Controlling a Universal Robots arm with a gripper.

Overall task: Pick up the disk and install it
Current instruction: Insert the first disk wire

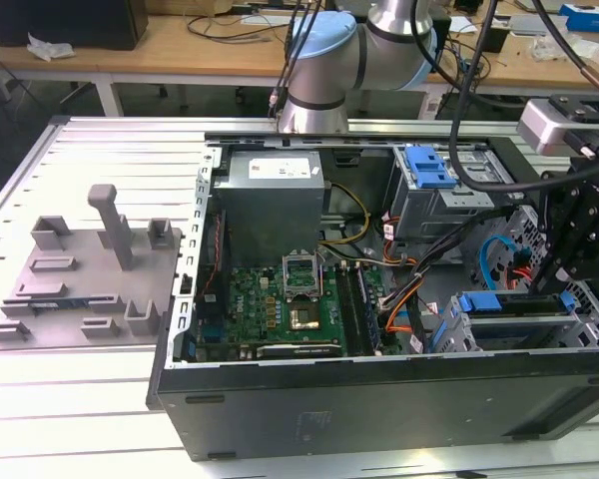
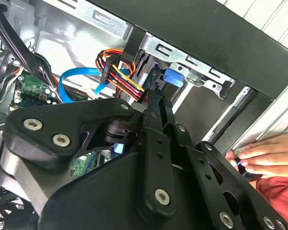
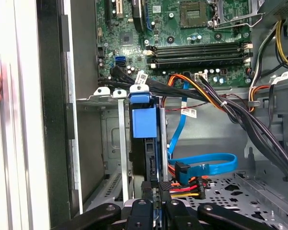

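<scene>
The disk [image 1: 509, 302] lies in the drive bay at the front corner of the open computer case, on the exterior view's right, its blue rails showing. In the first wrist view I see the disk [image 3: 144, 129] edge-on between the bay's metal walls, blue carrier end farthest from me. My gripper [image 3: 154, 201] is shut on the disk's near end, a finger on each side. In the second wrist view the gripper [image 2: 158, 103] points into the bay, with the disk's blue end [image 2: 173, 79] just beyond the tips. The black gripper [image 1: 559, 284] hangs over that corner.
Orange, black and blue cables [image 3: 201, 165] lie right beside the bay. The motherboard [image 1: 290, 299] and a grey box [image 1: 275, 190] fill the case's middle. A blue latch [image 1: 429, 165] sits on the upper bay. A person's hand [image 2: 264, 155] rests at the case's edge. A grey fixture [image 1: 90, 269] stands outside.
</scene>
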